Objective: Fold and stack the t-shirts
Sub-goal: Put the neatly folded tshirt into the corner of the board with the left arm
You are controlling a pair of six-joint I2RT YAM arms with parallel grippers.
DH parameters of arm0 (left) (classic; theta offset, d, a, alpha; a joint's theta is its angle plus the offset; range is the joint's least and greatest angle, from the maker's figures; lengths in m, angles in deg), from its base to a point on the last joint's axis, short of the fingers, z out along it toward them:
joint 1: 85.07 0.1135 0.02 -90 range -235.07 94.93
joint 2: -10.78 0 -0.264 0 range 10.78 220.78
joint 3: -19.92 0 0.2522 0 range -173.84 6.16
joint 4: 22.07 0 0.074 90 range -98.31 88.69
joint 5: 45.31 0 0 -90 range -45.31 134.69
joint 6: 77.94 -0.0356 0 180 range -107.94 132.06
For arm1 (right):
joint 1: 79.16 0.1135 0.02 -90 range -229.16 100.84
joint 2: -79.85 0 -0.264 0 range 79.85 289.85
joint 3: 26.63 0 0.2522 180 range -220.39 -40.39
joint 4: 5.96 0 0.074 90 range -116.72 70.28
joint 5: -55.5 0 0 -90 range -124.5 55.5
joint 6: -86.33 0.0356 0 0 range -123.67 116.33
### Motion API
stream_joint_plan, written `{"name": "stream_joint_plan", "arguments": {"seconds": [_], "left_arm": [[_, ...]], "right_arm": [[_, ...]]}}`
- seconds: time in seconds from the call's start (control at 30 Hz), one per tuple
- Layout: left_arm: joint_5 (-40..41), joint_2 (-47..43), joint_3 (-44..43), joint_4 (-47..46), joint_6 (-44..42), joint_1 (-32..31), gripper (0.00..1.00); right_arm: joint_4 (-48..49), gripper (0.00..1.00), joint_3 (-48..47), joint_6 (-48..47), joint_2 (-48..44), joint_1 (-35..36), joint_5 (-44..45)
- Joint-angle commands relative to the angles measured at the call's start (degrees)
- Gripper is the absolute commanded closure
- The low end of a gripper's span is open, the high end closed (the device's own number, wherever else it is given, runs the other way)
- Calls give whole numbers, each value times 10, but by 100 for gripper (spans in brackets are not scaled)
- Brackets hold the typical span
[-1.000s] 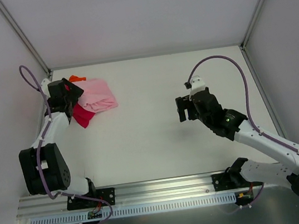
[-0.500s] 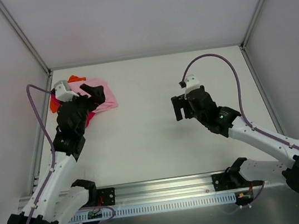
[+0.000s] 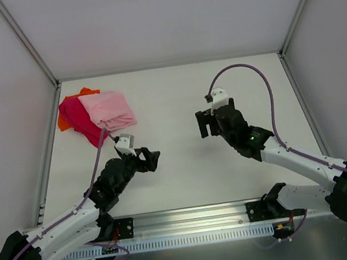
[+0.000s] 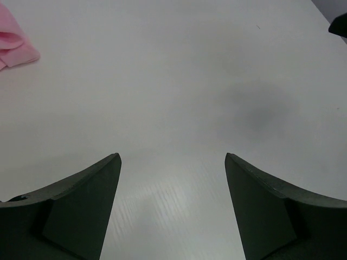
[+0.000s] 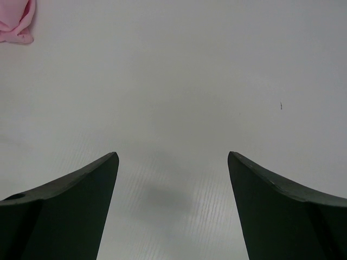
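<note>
We find the light pink t-shirt lying on the magenta t-shirt and orange t-shirt, far left on the table. The pile looks rumpled, but we judge folding finished. Left gripper and right gripper both stand open, empty.

We find the t-shirts heaped together in the far left corner of the bench; our left pincer hangs before them toward the near edge, our right pincer right of centre
</note>
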State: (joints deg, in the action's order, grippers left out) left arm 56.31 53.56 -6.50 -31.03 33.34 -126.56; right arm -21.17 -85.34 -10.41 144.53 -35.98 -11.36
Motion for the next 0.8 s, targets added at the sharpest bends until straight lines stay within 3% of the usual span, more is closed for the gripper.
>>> {"name": "stream_joint_plan", "arguments": {"seconds": [0.0, 0.3, 0.77], "left_arm": [[85, 20, 11, -114, -69, -44, 22], [97, 7, 38, -126, -80, -55, 21], [97, 35, 31, -134, -79, -57, 21]], "right_arm": [[47, 13, -26, -23, 15, 15, 42], [50, 13, -41, -43, 42, 37, 81], [52, 13, -19, -42, 6, 42, 107]]}}
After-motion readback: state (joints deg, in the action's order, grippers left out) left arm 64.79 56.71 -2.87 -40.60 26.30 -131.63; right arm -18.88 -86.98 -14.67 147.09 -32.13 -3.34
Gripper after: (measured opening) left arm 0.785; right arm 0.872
